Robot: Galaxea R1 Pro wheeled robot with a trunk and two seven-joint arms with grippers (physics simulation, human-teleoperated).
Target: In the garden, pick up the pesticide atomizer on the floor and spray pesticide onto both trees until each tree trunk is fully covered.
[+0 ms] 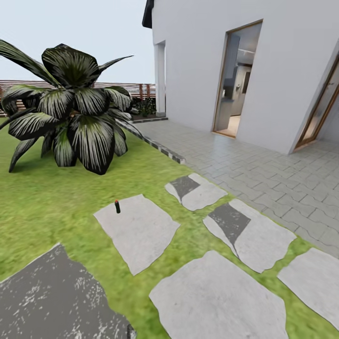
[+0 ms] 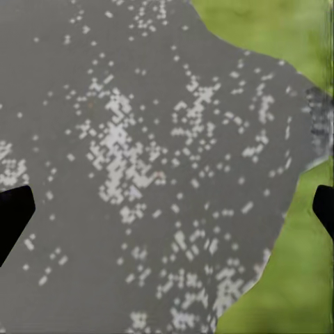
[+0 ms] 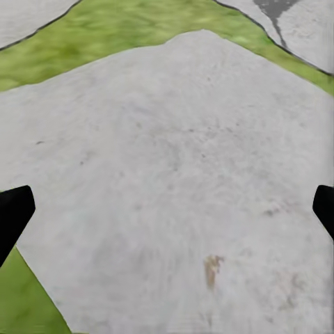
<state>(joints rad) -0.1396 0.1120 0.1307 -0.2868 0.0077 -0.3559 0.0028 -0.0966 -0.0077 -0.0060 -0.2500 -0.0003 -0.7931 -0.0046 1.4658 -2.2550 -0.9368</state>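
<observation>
Hanging over a dark grey, white-speckled paving slab (image 2: 125,174), the left gripper (image 2: 167,209) shows its two black fingertips (image 2: 14,209) at opposite edges of the left wrist view, spread wide with nothing between them. The right gripper (image 3: 167,209) is likewise released, its black fingertips (image 3: 12,212) far apart above a pale grey stone slab (image 3: 174,174) bordered by green grass (image 3: 104,35). Farther out, in the head view, the small dark pesticide atomizer with a red top (image 1: 117,206) stands upright on another pale grey irregular slab (image 1: 141,235) set in the green lawn (image 1: 47,202), well apart from both grippers. Beyond it, a low plant with broad dark, white-streaked leaves (image 1: 75,113) grows from the grass. A brown slatted wooden fence (image 1: 136,89) runs behind it. To the right, a grey tiled patio (image 1: 263,174) leads to a white house wall (image 1: 282,70) with an open wood-framed doorway (image 1: 235,80).
</observation>
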